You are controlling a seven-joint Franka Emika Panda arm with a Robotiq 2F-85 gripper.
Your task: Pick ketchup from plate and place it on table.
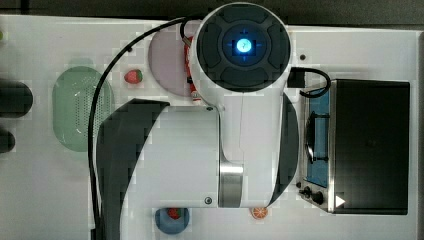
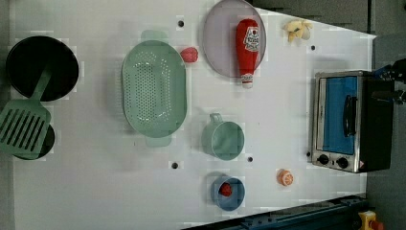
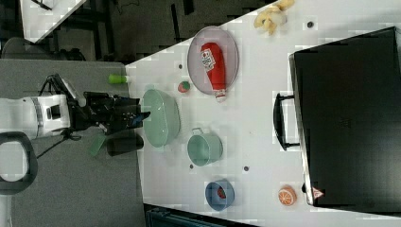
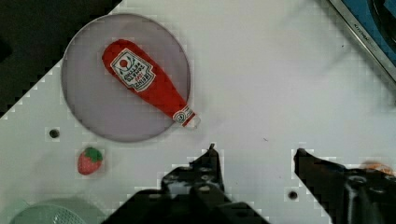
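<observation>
The ketchup (image 4: 148,83) lies flat on the plate (image 4: 93,116), its whitish tip poking past the rim at about four o'clock in the wrist view, over the counter (image 4: 280,84). A strawberry (image 4: 89,160) sits just off the plate at seven o'clock. The tool (image 4: 254,154) hangs spread and empty, apart from the ketchup.
</observation>
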